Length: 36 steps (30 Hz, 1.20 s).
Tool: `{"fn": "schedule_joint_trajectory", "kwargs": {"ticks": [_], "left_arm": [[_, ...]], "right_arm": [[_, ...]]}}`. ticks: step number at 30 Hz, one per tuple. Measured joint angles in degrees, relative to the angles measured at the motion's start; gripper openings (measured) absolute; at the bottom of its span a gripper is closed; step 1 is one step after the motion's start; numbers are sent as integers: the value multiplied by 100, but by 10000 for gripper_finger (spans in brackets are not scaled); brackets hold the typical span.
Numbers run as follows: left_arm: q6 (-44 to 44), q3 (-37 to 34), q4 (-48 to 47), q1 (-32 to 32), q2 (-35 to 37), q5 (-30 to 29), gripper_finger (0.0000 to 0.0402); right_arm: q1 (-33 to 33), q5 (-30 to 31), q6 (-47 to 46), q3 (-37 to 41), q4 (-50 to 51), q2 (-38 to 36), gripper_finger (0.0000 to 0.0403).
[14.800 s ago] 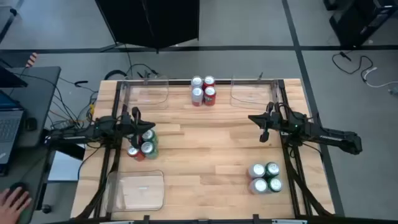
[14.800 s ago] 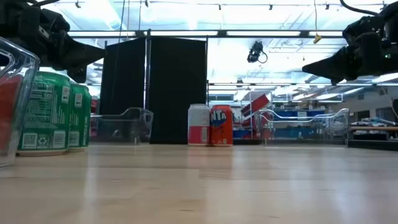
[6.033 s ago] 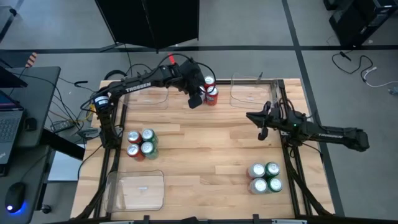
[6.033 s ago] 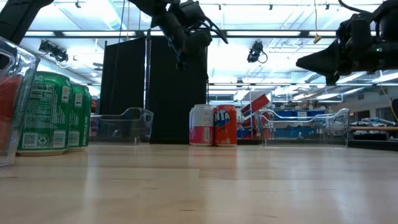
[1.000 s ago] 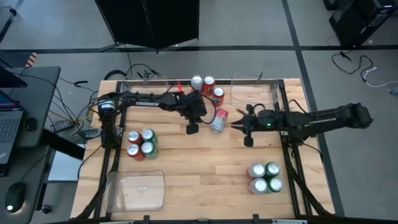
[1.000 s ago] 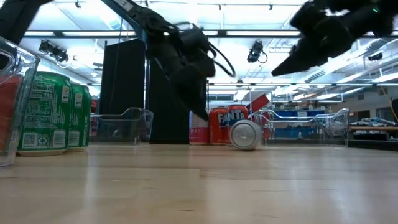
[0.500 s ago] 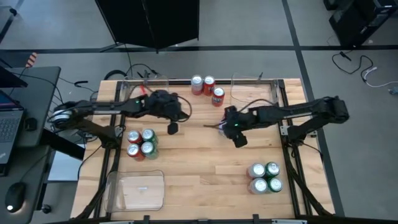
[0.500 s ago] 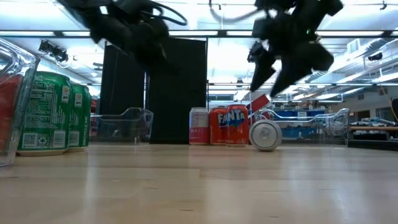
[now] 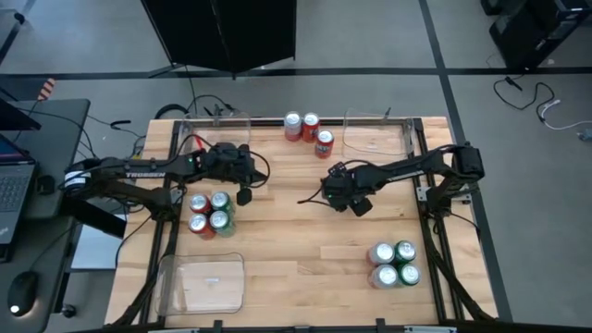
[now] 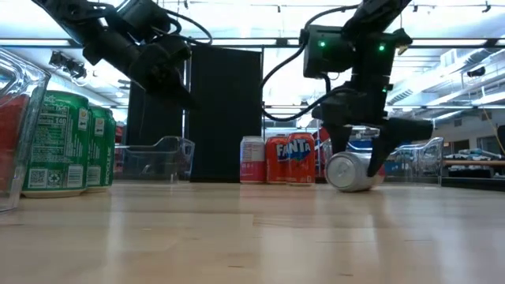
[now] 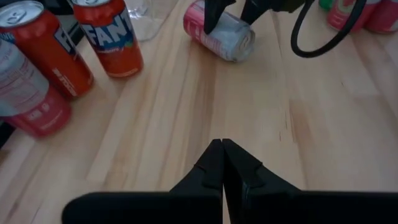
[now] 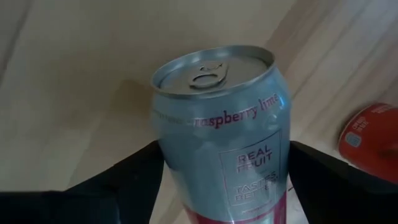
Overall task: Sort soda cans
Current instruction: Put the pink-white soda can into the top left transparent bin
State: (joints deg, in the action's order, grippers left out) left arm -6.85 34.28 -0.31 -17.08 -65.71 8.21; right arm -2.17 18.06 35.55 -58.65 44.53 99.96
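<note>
Right now your right tool [image 10: 357, 170] is sitting low at mid-tabletop [image 9: 305, 259], fingers spread on either side of a tipped silver-white can [image 10: 349, 172] that is lying on its side; the right wrist view is showing the can [image 12: 224, 130] filling the gap between the two dark fingers, but whether they are pressing on it you cannot tell. Your left tool [image 11: 222, 163] is hovering above the wood with its fingers pinched together, holding nothing, positioned to the right of the four-can cluster [image 9: 210, 214] of red and green on the left side. Three cans [image 9: 307, 131] are standing upright at the far edge: one silver-white and two red, touching or nearly so. Another cluster of four [image 9: 394, 264], green and silver-white, is standing near the front right. Clear trays [image 9: 202, 282] are sitting at the front left and at the far corners.
</note>
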Motion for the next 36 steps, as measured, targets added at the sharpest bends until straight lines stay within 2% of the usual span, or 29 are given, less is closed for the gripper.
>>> {"fn": "schedule_joint_trajectory", "kwargs": {"ticks": [7,9,13,15,18,26,32,36], "left_arm": [[2,0,157,0,0,0,1],[12,0,225,0,0,0,1],[143,0,354,-7,42,-2,1],[142,14,429,-8,80,0,1],[153,20,340,-9,225,0,1],[155,22,33,-9,686,-1,1],[261,20,-266,-7,1103,0,1],[319,21,-367,-7,1338,-1,1]], "right_arm": [[80,-269,-345,4,-757,48,281],[112,-611,-712,-108,-847,59,271],[127,-1689,-1740,-436,-1356,87,262],[131,-2118,-2158,-526,-1865,109,261],[134,-2438,-2582,-570,-2888,40,261],[173,-2315,-3169,-530,-3199,283,262],[354,-2291,-3350,-403,-4392,387,258],[423,-2052,-3468,-72,-5734,369,257]]}}
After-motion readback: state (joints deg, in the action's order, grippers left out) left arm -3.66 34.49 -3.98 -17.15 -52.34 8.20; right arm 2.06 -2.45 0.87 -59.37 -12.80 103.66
